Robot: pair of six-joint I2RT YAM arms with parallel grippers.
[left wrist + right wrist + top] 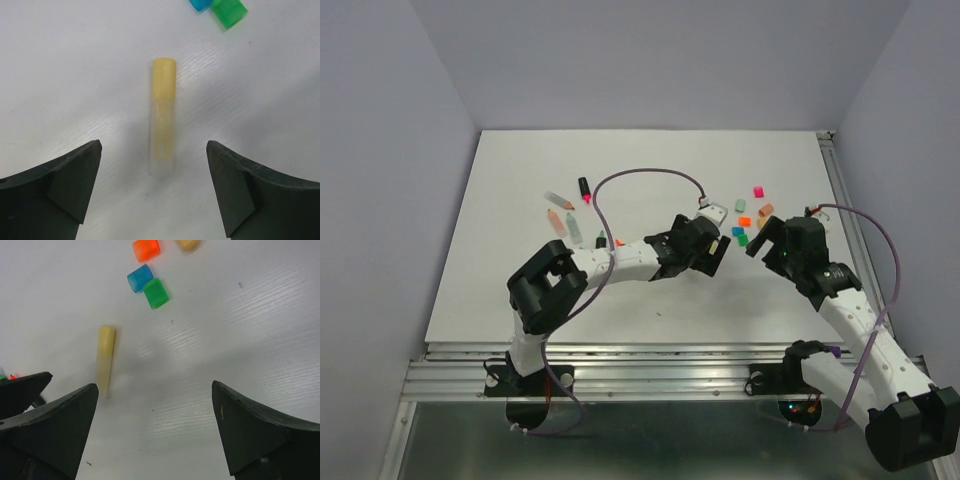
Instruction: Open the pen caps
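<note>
Jaws gape wide on left gripper [154, 146] and right gripper [154, 386]; yellow pen cap [164, 77], on its pale barrel [162, 150], lies on the tabletop [60, 60] framed between the left pair, likely light and slick, so pinch it squarely

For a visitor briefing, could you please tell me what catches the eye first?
The pale translucent pen with a yellow cap lies on the white table, below the open left gripper. Beyond it sit a stubby blue plastic cap and a stubby green plastic cap, side by side.
</note>
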